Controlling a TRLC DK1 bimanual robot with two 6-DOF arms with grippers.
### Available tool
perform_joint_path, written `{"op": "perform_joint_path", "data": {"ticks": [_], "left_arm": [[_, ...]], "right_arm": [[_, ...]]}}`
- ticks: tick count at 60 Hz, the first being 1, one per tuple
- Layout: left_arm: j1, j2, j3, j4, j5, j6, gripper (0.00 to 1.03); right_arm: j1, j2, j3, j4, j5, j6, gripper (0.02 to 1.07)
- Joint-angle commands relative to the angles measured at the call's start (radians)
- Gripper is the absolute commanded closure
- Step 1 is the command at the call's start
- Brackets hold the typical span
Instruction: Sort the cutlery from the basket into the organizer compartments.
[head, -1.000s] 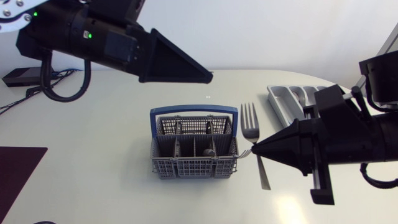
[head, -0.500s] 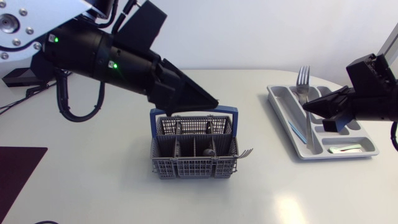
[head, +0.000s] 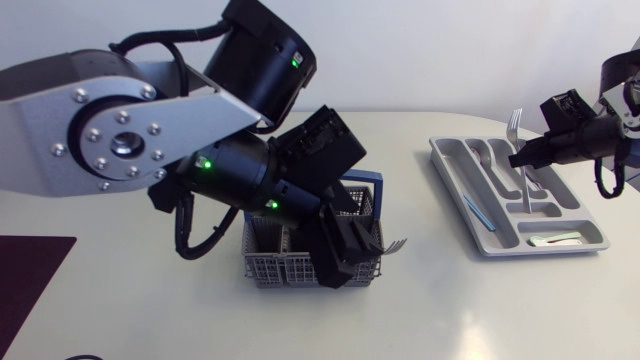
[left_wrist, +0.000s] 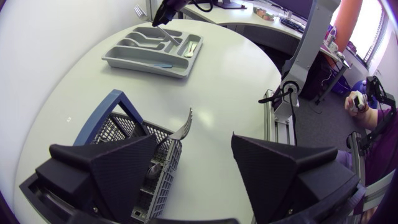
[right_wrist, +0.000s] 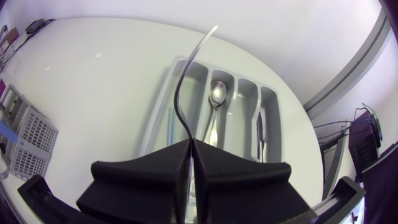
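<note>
The right gripper (right_wrist: 189, 144) is clenched on the handle of a fork (right_wrist: 181, 93), whose tines point up and away from the fingers. The fork hangs over the grey organizer (head: 450, 170) at the table's (head: 180, 320) right end, where a spoon (right_wrist: 217, 93) lies in one long compartment. The left gripper (left_wrist: 194, 142) is spread wide, grasping nothing, and hovers just above the right end of the blue-handled cutlery basket (left_wrist: 134, 134). A second fork (left_wrist: 183, 127) leans out of that basket, tines past its rim.
</note>
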Motion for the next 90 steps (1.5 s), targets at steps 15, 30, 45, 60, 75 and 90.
{"op": "perform_joint_path", "data": {"ticks": [15,30,45,60,75,90], "left_arm": [[-0.001,0.031,-0.047,0.037,-0.018,0.029,0.20],[-0.001,0.028,-0.058,0.037,-0.020,0.035,0.20],[-0.007,0.011,-0.067,0.037,-0.018,0.032,0.20],[-0.017,-0.005,-0.075,0.037,-0.020,0.029,0.20],[-0.020,-0.023,-0.079,0.029,-0.023,0.026,0.20],[-0.032,-0.031,-0.076,0.025,-0.025,0.023,0.20]], "right_arm": [[0.005,0.302,0.285,0.015,0.203,0.075,1.01],[0.039,0.468,0.462,-0.011,0.377,0.092,1.01],[0.059,0.592,0.590,-0.042,0.489,0.123,1.01],[0.068,0.719,0.727,-0.101,0.552,0.147,1.01],[0.076,0.813,0.840,-0.190,0.576,0.166,1.01],[0.071,0.894,0.936,-0.275,0.576,0.175,0.99]]}}
